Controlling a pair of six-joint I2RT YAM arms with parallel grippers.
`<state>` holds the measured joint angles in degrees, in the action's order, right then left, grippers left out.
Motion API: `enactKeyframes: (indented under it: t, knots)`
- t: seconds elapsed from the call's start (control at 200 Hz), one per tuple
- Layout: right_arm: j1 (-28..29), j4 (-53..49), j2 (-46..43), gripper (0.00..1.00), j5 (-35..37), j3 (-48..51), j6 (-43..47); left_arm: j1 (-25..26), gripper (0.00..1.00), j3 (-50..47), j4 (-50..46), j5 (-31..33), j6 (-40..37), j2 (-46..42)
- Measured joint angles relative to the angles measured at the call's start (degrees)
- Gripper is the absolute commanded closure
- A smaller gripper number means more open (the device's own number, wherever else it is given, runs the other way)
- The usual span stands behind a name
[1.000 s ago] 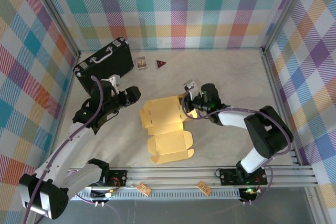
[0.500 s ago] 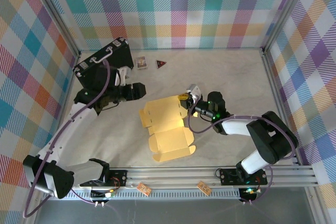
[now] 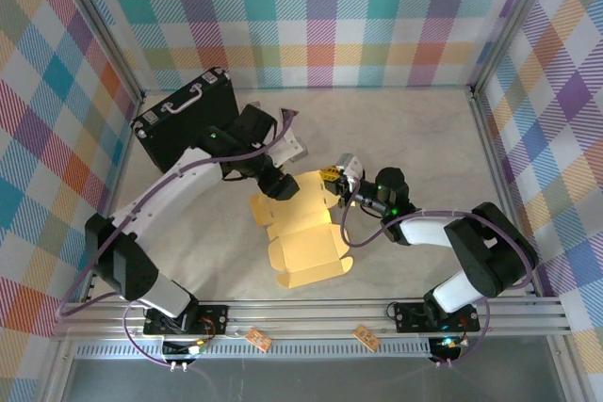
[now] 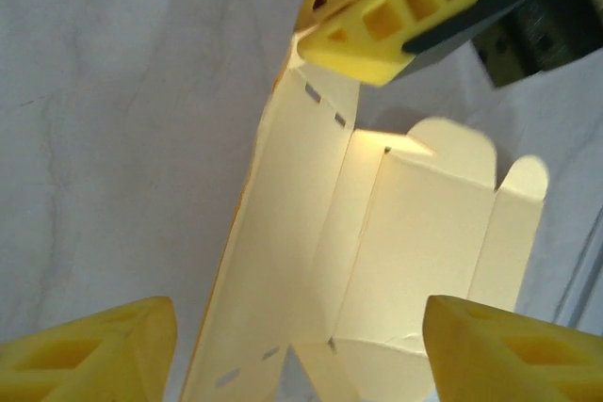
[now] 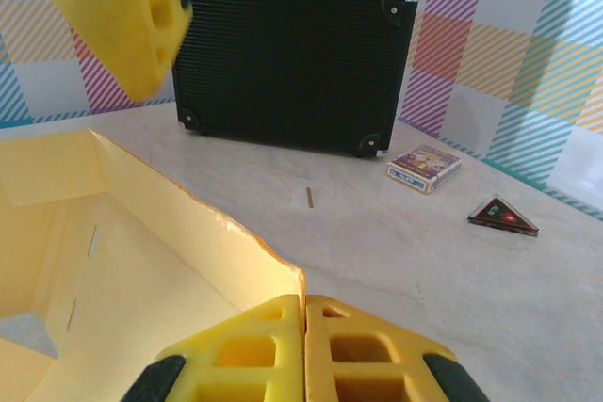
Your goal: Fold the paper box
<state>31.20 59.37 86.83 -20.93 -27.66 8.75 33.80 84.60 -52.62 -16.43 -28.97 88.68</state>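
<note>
At centre: mustard paper box [image 3: 306,253] unfolded, side raised.

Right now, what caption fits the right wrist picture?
Shut right end effector pinches a raised wall of the paper box, black case behind.

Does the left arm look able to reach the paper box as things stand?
Probably yes: the left gripper hangs open right above the paper box with nothing between them, and the right gripper, shut on one edge, leaves the rest free.

No text is readable (print on the card pack [image 5: 424,168] blurs)
</note>
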Motion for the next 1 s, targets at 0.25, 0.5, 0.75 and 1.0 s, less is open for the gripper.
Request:
enactKeyframes:
  t: [0.25,0.5,0.75,1.0]
  knots:
    - [0.00,0.90,0.00,0.95,-0.66,0.61,1.03,1.05,0.41,2.19,-1.25,6.08,-7.28,4.22]
    - [0.00,1.01,0.00,0.95,-0.85,0.63,1.22,1.36,0.59,2.34,0.55,7.06,-10.56,6.88]
    - [0.00,1.01,0.00,0.94,-0.83,0.63,1.40,2.21,0.87,2.14,1.27,6.71,-12.87,8.41]
    - [0.00,0.39,0.00,0.91,-0.61,1.05,1.38,4.35,1.00,-2.36,6.03,9.01,-13.97,6.54]
